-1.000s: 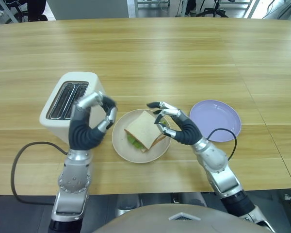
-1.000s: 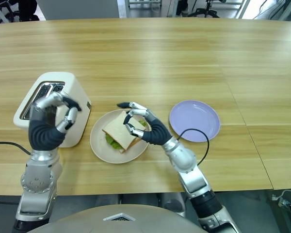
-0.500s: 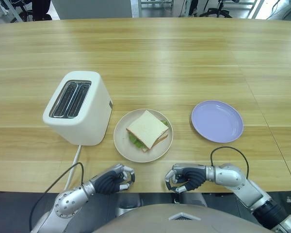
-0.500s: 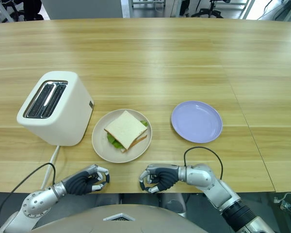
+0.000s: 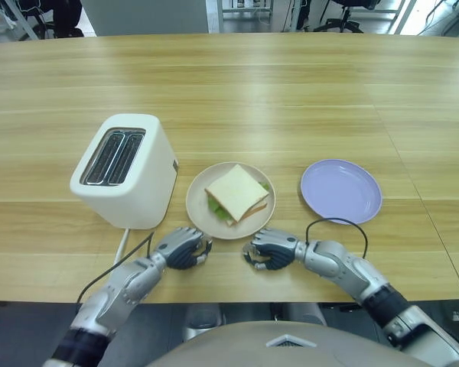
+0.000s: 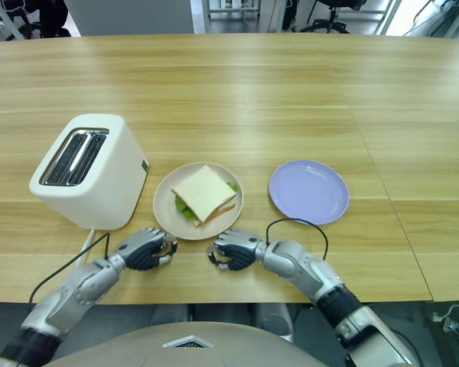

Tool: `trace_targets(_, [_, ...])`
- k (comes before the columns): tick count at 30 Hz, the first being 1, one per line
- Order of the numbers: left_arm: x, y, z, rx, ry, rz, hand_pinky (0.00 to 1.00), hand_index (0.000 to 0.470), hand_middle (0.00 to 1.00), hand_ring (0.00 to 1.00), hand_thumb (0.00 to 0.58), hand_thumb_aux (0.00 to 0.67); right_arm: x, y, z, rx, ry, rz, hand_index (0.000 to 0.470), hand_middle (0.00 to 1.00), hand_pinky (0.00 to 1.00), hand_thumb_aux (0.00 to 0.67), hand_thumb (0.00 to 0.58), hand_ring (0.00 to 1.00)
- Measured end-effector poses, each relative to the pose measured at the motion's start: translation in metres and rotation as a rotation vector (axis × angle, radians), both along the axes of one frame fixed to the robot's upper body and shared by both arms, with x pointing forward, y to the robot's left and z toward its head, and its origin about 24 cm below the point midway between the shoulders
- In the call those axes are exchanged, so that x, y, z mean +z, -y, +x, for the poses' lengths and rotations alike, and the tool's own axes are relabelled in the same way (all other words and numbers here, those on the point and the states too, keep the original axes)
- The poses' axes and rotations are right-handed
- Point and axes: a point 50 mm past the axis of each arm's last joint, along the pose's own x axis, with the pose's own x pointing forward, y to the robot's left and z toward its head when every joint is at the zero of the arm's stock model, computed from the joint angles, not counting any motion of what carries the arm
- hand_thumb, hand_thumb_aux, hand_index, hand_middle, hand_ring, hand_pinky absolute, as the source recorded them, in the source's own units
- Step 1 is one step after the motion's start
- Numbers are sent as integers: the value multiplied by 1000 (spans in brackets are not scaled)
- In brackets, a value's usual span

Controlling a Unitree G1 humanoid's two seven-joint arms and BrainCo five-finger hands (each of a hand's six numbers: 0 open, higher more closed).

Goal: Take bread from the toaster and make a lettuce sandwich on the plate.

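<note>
A sandwich [image 5: 237,193] of white bread with green lettuce showing at its edges lies on the beige plate [image 5: 201,214]. The cream toaster [image 5: 126,173] stands to its left, both slots looking empty. My left hand [image 5: 183,249] is just in front of the plate's left side, fingers curled, holding nothing. My right hand [image 5: 268,250] lies in front of the plate's right side, also curled and empty. Both hands push against the plate's near edge.
An empty lilac plate [image 5: 340,190] sits to the right of the beige one. The toaster's cable [image 5: 122,246] runs down over the table's front edge by my left arm. A black cable [image 5: 334,225] loops above my right wrist.
Both hands dropped from beside the sandwich to the table's front edge, then came forward a little against the plate, pushing it forward. The view shifted slightly.
</note>
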Motion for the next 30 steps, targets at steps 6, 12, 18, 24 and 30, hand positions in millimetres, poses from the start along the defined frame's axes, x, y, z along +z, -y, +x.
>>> trace_targets(6, [4,26,68,39,171,69,1000,460,1000,1000,580,670,3,-16,52,-121,254,-53,460,1000,1000,670,580,1000])
trace_targets(12, [9,15,101,140,279,142,1000,460,1000,1000,580,670,8,-9,84,-245,388,-58,460,1000,1000,670,580,1000])
trace_targets(18, [22,1,85,154,369,146,988,460,988,988,580,670,19,-6,80,-252,405,67,460,996,996,670,580,996])
trace_targets(24, [41,-2,25,235,339,-174,435,0,435,435,0,0,32,7,32,-249,109,435,112,325,325,163,248,325])
trace_targets(30, [78,9,-33,218,178,-868,0,0,0,0,0,0,77,28,-14,-194,-279,899,0,0,0,0,0,0])
